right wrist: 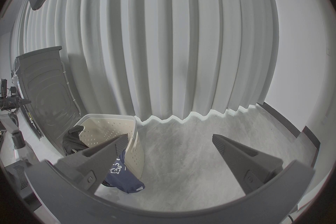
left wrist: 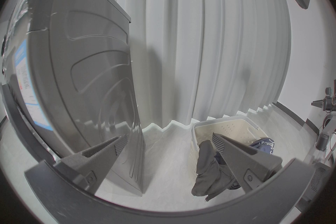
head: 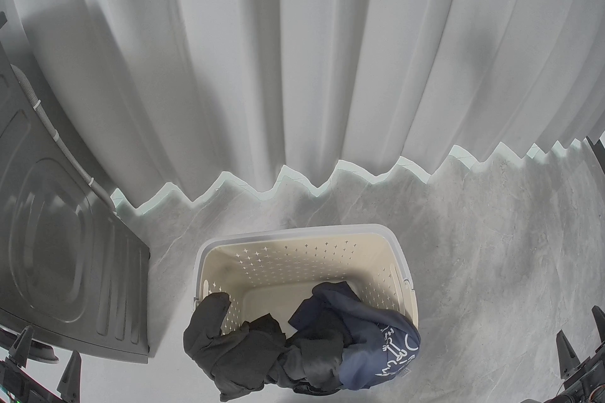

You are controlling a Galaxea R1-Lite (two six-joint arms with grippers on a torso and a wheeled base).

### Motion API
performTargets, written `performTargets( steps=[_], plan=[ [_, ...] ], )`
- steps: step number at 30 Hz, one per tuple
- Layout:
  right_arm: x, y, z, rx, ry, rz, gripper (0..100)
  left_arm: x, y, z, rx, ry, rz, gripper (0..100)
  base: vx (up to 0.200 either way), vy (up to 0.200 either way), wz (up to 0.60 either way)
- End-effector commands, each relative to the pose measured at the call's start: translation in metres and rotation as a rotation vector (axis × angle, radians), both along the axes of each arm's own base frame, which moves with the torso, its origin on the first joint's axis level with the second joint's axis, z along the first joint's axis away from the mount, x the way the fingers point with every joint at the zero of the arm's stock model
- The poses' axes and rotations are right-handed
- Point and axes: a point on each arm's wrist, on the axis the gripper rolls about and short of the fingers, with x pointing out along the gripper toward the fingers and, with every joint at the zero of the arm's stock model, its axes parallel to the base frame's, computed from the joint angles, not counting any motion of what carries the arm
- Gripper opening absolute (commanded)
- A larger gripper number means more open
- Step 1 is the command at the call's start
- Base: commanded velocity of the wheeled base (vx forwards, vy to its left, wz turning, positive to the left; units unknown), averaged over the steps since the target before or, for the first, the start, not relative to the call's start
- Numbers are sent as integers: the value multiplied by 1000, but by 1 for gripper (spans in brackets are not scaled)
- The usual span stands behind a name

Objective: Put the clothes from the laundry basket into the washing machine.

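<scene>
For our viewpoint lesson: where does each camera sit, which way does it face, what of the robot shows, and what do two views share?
Head view: on the head, facing forward and down at basket and clothes; left gripper, right gripper at lower corners.
Left wrist view: on that wrist, facing washer and basket past its open fingers.
Right wrist view: on that wrist, facing basket and curtain past its open fingers.
Both wrist views share basket, clothes, washer.
</scene>
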Motion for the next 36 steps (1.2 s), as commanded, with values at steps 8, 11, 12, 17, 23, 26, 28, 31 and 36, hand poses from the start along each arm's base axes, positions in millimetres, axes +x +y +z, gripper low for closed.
performTargets(
  steps=[8,11,12,17,23,26,28,31,36],
  plan=[
    [1,0,-4,0,15,-1,100,0,0,-5,2,1,0,100,0,0,0],
    [1,0,-4,0,15,-1,100,0,0,-5,0,2,0,100,0,0,0],
    [1,0,-4,0,15,-1,100,0,0,-5,-1,1,0,100,0,0,0],
    [1,0,-4,0,15,-1,100,0,0,-5,-1,1,0,100,200,0,0],
    [1,0,-4,0,15,-1,100,0,0,-5,4,1,-1,100,133,0,0],
    [1,0,-4,0,15,-1,100,0,0,-5,2,1,-1,100,0,0,0],
    [1,0,-4,0,15,1,100,0,0,-5,4,1,0,100,0,0,0],
    [1,0,-4,0,15,-1,100,0,0,-5,4,1,-1,100,0,0,0],
    [1,0,-4,0,15,1,100,0,0,-5,4,1,-1,100,0,0,0]
  ],
)
